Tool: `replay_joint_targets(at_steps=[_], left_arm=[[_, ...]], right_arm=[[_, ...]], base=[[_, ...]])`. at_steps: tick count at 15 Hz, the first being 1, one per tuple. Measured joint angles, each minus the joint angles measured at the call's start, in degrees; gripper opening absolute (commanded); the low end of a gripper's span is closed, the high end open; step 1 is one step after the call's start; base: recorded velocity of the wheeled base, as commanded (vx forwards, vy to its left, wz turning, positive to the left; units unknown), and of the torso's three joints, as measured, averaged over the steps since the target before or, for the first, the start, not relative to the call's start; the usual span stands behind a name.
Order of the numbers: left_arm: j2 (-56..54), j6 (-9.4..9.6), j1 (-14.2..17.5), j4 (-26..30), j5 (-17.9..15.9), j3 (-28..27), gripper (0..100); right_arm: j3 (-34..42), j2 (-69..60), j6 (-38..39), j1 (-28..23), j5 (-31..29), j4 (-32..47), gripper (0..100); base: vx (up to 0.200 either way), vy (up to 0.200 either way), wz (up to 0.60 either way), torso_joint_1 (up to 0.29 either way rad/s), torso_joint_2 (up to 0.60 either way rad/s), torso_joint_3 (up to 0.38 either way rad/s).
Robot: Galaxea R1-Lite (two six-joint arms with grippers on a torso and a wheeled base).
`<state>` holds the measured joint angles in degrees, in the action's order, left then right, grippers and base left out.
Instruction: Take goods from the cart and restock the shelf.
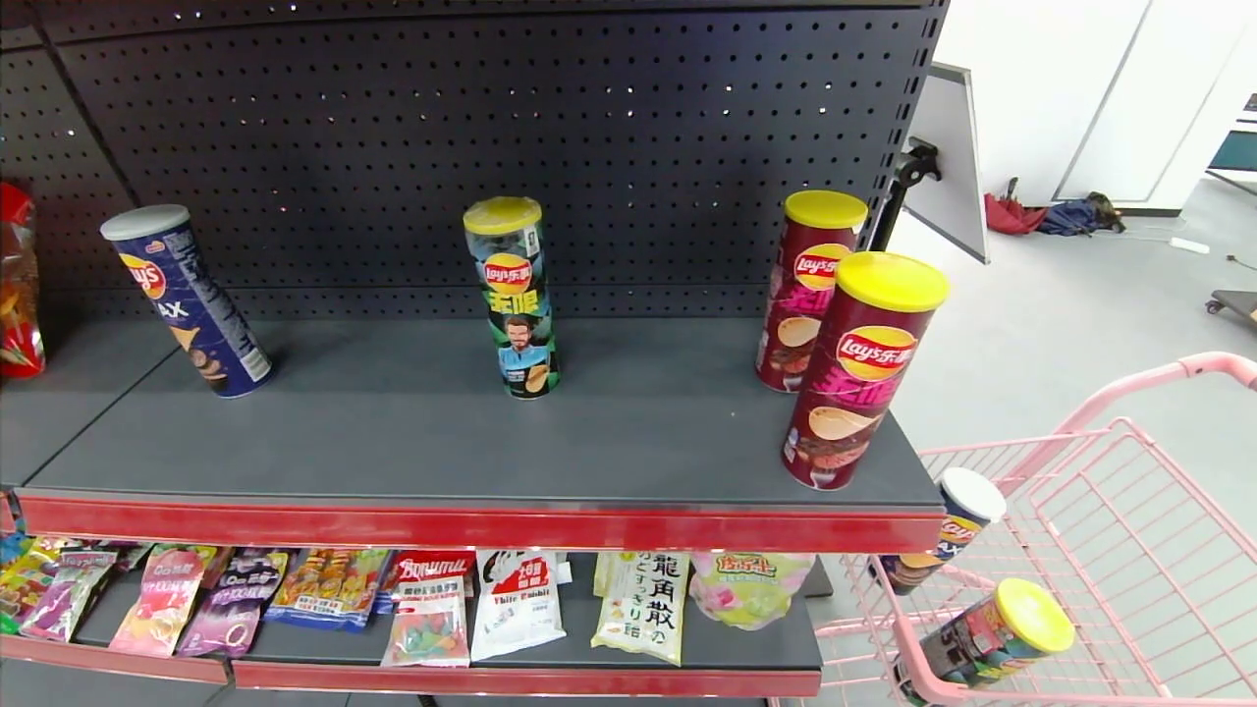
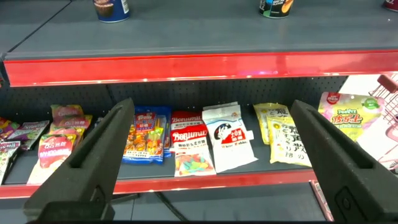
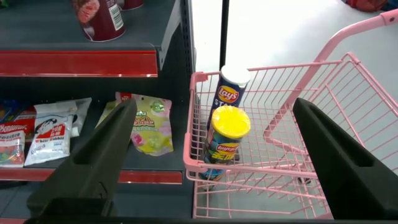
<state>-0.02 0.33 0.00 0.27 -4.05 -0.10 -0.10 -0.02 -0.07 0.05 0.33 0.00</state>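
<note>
- Left gripper (image 2: 211, 106): jaws wide apart, empty, with snack bags (image 2: 227, 140) lying beyond the gap.
- Right gripper (image 3: 214, 104): jaws wide apart, empty, with chip cans (image 3: 227, 140) standing in the pink cart (image 3: 280, 66) beyond the gap, untouched.

My head camera sits above the upper shelf (image 1: 442, 432), close in, facing forward and down onto its board and the pegboard (image 1: 393, 147) behind. The lower shelf (image 1: 314, 643) runs along the bottom edge, and the pink cart (image 1: 1208, 366) is at lower right.

My left wrist camera hangs lower, looking almost level between the left fingers (image 2: 93, 162) at the snack bags (image 2: 186, 140) on the lower shelf.

My right wrist camera faces down between the right fingers (image 3: 93, 162) at the cart and the shelf's right end.

All three views share the white bag (image 3: 53, 134) and the pale green bag (image 3: 146, 124). Head and right wrist also share the cart's two cans (image 3: 227, 130).
</note>
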Motion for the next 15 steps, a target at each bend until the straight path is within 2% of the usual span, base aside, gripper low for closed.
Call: replay_joint_targets(at_steps=[15], left_arm=[[0.0,0.0,0.0,0.0,0.0,0.0,100]], right_arm=[[0.0,0.0,0.0,0.0,0.1,0.0,100]], base=[[0.0,0.0,0.0,0.0,0.0,0.0]])
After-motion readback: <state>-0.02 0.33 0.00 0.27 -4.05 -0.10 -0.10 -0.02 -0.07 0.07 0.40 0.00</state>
